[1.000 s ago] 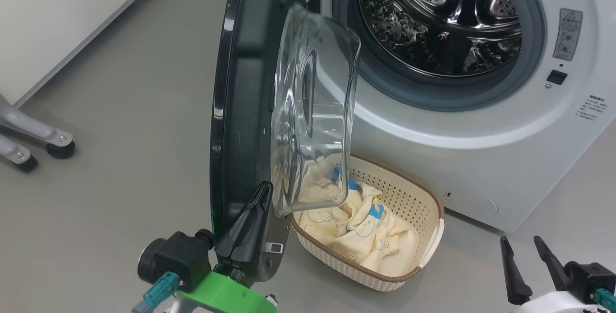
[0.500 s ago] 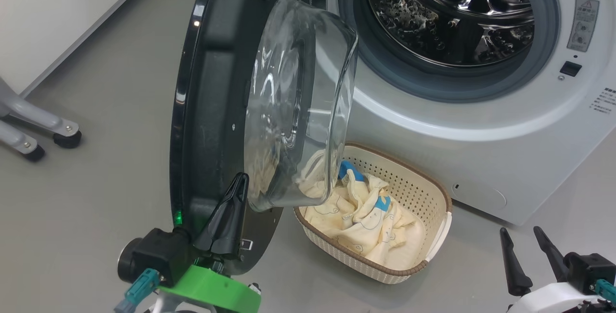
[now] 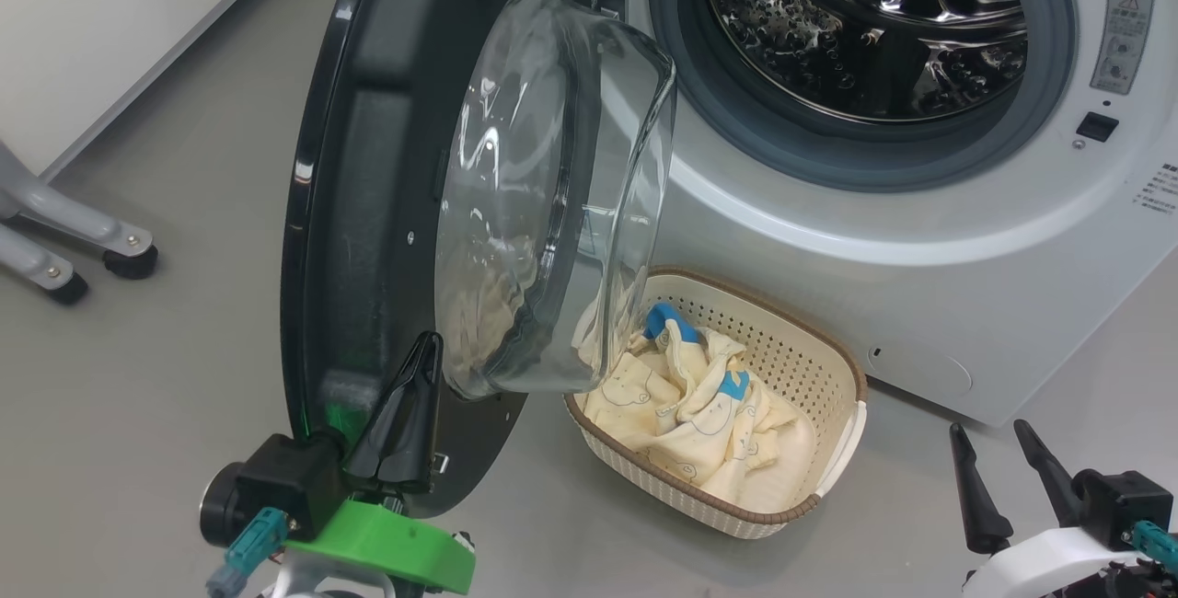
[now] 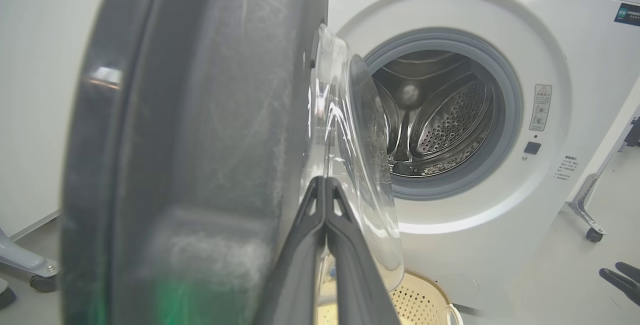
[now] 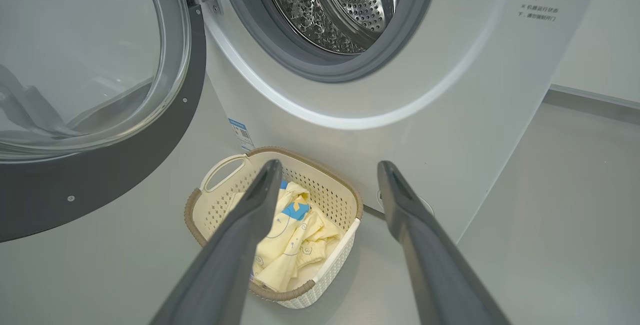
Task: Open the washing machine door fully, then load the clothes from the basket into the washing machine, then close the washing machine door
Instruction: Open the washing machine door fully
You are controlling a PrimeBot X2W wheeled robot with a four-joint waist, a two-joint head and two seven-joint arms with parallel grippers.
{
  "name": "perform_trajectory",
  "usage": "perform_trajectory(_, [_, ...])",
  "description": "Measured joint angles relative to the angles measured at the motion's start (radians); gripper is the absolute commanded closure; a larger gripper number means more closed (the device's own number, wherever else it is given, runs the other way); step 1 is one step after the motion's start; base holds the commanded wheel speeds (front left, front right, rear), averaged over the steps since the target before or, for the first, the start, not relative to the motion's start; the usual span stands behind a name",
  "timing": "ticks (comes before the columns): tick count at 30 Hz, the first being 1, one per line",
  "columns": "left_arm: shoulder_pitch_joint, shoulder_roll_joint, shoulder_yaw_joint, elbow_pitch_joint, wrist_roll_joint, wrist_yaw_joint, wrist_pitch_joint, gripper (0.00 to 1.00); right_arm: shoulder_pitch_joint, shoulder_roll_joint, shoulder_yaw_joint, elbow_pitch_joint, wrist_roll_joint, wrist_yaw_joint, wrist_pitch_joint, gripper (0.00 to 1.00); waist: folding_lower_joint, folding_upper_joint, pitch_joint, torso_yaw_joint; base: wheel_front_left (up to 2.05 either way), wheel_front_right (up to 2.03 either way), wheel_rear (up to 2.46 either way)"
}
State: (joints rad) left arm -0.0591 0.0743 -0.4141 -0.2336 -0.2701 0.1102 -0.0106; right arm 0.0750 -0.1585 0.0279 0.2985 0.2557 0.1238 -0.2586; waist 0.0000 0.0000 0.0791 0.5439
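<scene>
Two dark fingers of the left gripper (image 3: 427,342) are pressed together, gripping nothing, their tips against the inner face of the round, glossy black-rimmed washing machine door (image 3: 368,212). The door has swung wider than a second ago, uncovering more of the cream perforated plastic basket (image 3: 833,354) and its cream, blue-trimmed clothes (image 3: 699,409), which sit on the floor before the big white front-loading washing machine (image 3: 920,239). The right gripper (image 3: 989,428) hovers spread, empty.

The grey floor (image 3: 184,166) carried the washing machine (image 3: 828,239) at the far right, the basket (image 3: 791,368) just in front of it, and castered metal legs (image 3: 101,239) at the left.
</scene>
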Motion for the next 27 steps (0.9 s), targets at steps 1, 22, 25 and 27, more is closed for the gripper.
perform_trajectory(1, [0.0, 0.0, 0.003, 0.002, 0.002, 0.0, -0.001, 1.0, 0.0, 0.0, 0.0, 0.001, 0.0, 0.0, 0.0, 0.0, 0.0, 0.0, 0.0, 0.0, 0.0, 0.0, 0.0])
perform_trajectory(22, [-0.014, -0.005, 0.105, 0.085, 0.032, 0.003, -0.034, 1.0, -0.019, 0.005, -0.001, 0.018, 0.01, 0.0, 0.0, 0.0, 0.0, 0.0, -0.014, -0.003, 0.0, 0.0, 0.0])
perform_trajectory(25, [-0.031, -0.009, 0.121, 0.108, 0.033, 0.003, -0.04, 1.0, -0.02, 0.004, 0.001, 0.021, 0.01, 0.0, 0.0, 0.0, 0.0, 0.0, -0.017, -0.005, 0.0, 0.0, 0.0])
perform_trajectory(27, [-0.037, -0.009, 0.134, 0.124, 0.034, 0.003, -0.044, 1.0, -0.021, 0.006, 0.002, 0.026, 0.01, 0.0, 0.0, 0.0, 0.0, 0.0, -0.023, -0.008, 0.0, 0.0, 0.0])
